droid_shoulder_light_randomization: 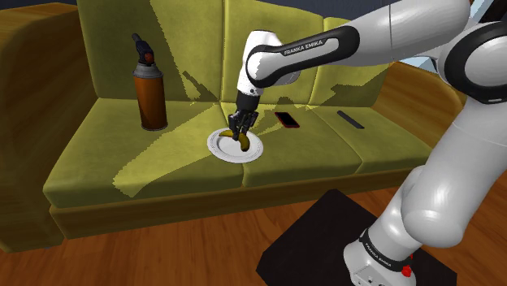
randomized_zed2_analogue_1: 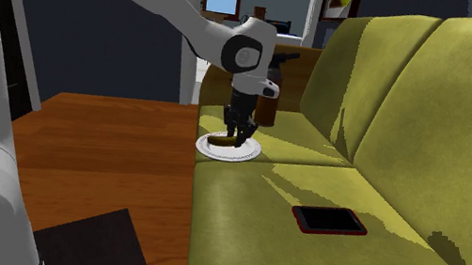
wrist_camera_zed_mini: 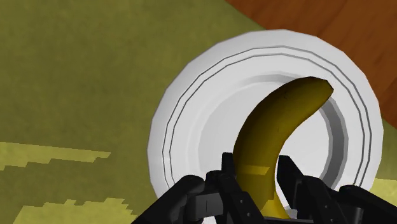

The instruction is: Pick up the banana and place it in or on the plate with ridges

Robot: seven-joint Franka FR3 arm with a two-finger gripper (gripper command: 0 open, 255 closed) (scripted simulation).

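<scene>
Jaws clasp the banana (wrist_camera_zed_mini: pixel 280 127) over the plate (wrist_camera_zed_mini: pixel 172 121); can (droid_shoulder_light_randomization: pixel 150 93), phone (droid_shoulder_light_randomization: pixel 286 120) and remote (droid_shoulder_light_randomization: pixel 350 119) lie aside on the sofa (droid_shoulder_light_randomization: pixel 162 162).

Soft-looking, matt yellow-green cloth on the sofa (droid_shoulder_light_randomization: pixel 162 154), with shiny brown wood on the floor (droid_shoulder_light_randomization: pixel 162 252) below. Smooth, matt white on the ridged plate (wrist_camera_zed_mini: pixel 184 108) and smooth yellow skin on the banana (wrist_camera_zed_mini: pixel 280 121). Glossy, hard-looking white shell on the arm (droid_shoulder_light_randomization: pixel 439 203).

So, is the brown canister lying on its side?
No, the brown canister stands upright on the sofa seat.
</scene>
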